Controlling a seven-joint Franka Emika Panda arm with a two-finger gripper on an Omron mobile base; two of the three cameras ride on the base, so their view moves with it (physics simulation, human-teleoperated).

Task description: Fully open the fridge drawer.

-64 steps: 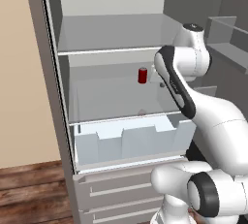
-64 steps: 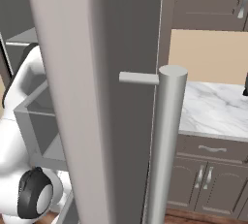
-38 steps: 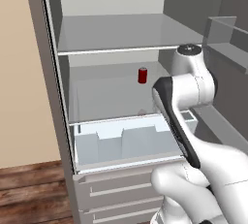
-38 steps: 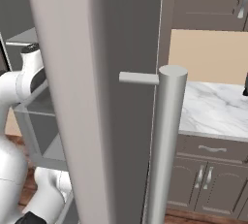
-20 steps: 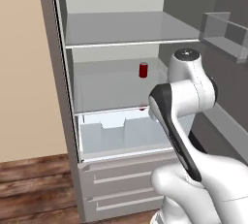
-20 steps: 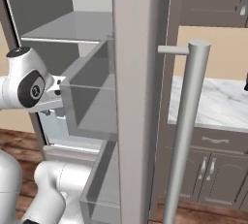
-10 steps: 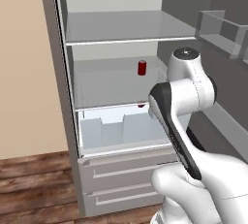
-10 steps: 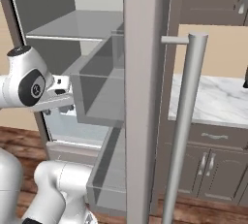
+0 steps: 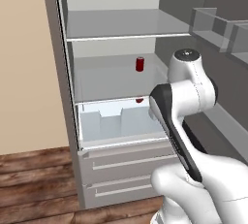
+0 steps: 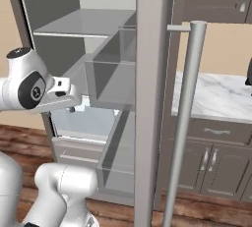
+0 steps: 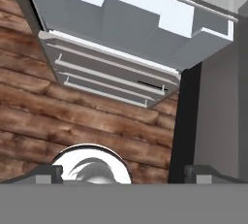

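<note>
Plastic drawer: the pale blue-white fridge drawer (image 9: 121,123) sits low in the open fridge, ahead of the claw (image 11: 123,172) and a little below it.
Claw: its two dark tips stand wide apart and hold nothing; nothing lies between them.
Below the drawer: two flat grey drawer fronts (image 9: 128,172) with bar handles, then the wood floor (image 11: 72,121).
Progress: the drawer looks pulled out only a little, if at all; I judge the gripping and the full pull are not yet done.
</note>
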